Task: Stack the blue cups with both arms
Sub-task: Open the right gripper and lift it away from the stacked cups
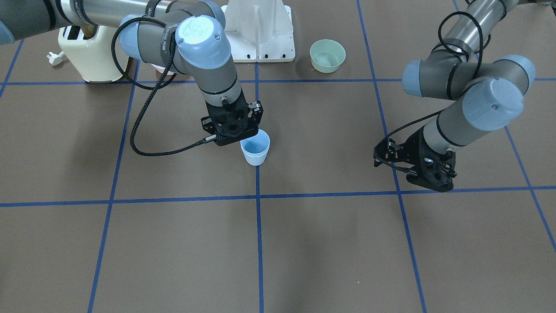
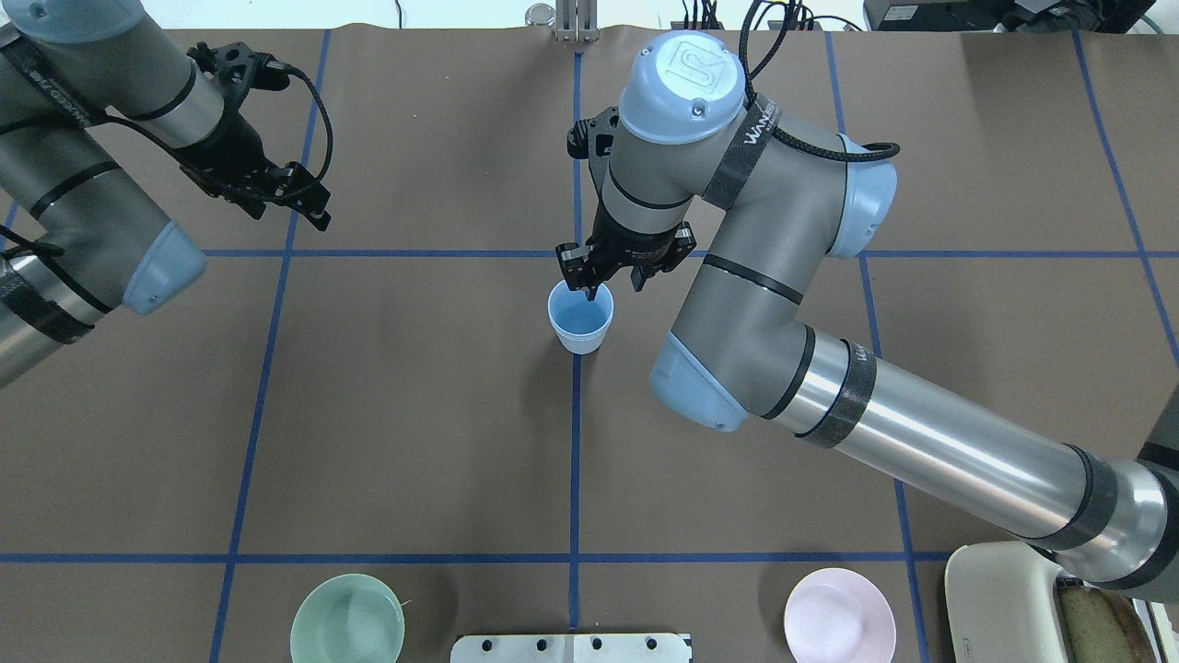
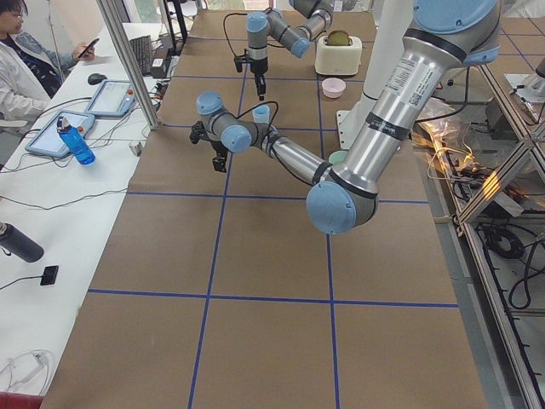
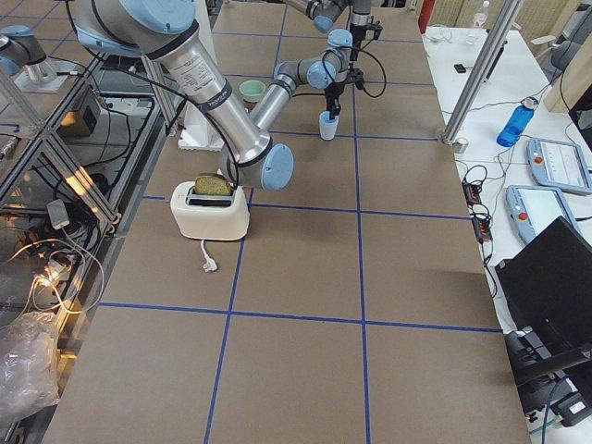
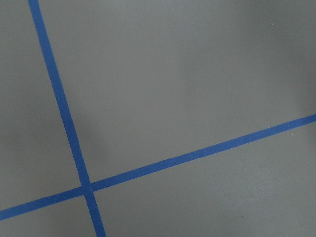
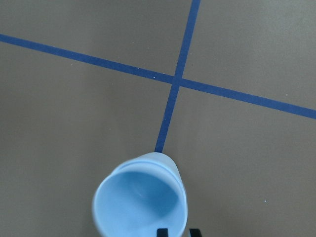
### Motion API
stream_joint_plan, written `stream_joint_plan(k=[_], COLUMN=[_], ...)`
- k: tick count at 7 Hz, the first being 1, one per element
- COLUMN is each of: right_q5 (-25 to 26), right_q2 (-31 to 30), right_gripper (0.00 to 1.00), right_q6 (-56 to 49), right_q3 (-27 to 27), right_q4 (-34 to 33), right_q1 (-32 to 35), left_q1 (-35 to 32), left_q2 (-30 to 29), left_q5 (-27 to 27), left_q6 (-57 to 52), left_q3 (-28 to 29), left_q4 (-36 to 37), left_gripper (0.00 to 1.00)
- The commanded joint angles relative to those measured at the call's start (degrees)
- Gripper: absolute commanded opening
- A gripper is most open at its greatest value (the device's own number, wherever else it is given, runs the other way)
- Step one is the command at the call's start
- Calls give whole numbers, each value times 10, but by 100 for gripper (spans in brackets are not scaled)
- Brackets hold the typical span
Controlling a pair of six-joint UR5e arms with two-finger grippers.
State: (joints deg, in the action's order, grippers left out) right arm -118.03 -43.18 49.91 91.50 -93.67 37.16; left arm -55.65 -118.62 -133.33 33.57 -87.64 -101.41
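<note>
The blue cup (image 1: 255, 150) stood upright on the brown table (image 1: 330, 243), right on a blue tape line (image 1: 259, 243) near the middle. Only 1 cup shape showed, and I could not tell if a 2nd sat inside it. The right gripper (image 2: 589, 290) hung at the cup's rim. 1 fingertip (image 6: 162, 232) was over the inside and 1 was outside, close together. They were opening, not squeezing it. The left gripper (image 1: 430, 180) was well apart from the cup, low over the table. I could not tell how wide it was.
</note>
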Motion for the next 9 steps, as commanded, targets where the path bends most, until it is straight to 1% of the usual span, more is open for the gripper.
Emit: stream_joint_plan(k=[1,3,4,5,6,7,8,9], right_q5=[1,-6,-6,-6,-6,-10,-22,-52], right_q2=[-16,-67,-80,-100,-121,-138,-161,-192], right_gripper=[98,99,99,99,99,99,99,99], right_q6=[2,-13,-26,-44,-86,-103,-109,-121], right_q3=[10,46,45,43,42,43,43,42], right_q4=[10,13,29,52,69,74,88,120], right_q1=[40,125,149,171,185,207,235,268], left_q1=[-10,-33,-54,-93,-123,-158,-188,-208], left_q2=[0,0,-1,-1,0,23,44,69], left_q5=[-2,-3,-13,-34,-35,-36,-35,-37], left_q6=[0,-23,-59,-126,-203,-278,-325,-350], left_q3=[-1,-1,-2,-2,-1,-2,-2,-2], left_q4=[2,9,44,86,125,152,156,154], left_gripper=[97,97,97,97,97,97,97,97])
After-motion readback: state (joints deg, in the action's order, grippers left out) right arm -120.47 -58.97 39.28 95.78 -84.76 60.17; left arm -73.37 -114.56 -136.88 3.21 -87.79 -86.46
